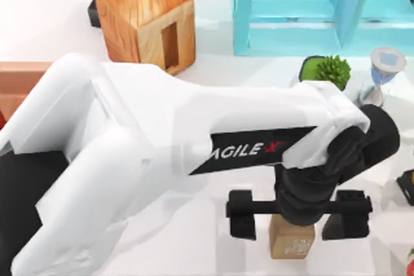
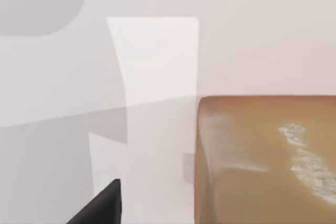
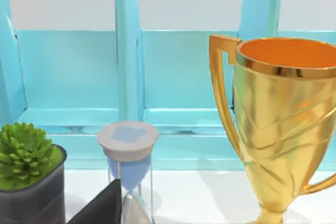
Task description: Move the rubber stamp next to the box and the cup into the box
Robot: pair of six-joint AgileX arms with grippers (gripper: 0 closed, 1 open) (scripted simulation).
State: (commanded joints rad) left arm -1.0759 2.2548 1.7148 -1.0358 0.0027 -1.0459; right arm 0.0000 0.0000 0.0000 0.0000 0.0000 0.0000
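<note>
Your left arm reaches across the surface (image 1: 213,56) from the top view's left toward its lower right, and its gripper (image 1: 299,214) hangs directly over the rubber stamp (image 1: 292,238). The jaws stand wide apart, one black finger on each side of the stamp and clear of it, so nothing is clamped yet. The stamp itself sits on the surface near the bottom edge of the top view, right of centre, with its white markings on the face toward the camera (the left wrist view shows the same tan block (image 2: 265,158) close up, markings on its upper face, and one dark fingertip off to the side).

The box (image 1: 19,79) is at the far left of the top view, mostly covered by your left arm; only a corner of its light rim and reddish floor is visible. I cannot make out the cup.

At the back, left of centre, stands the orange-brown wooden cube (image 1: 145,21) with its slot, and to its right the turquoise shelf frame (image 1: 323,8). In front of the frame are the potted plant (image 1: 330,70) and, just beside it, the hourglass (image 1: 383,72).

Your right arm looks out at the shelf frame, plant, hourglass and a gold trophy (image 3: 281,124); I cannot tell how its jaws stand.
</note>
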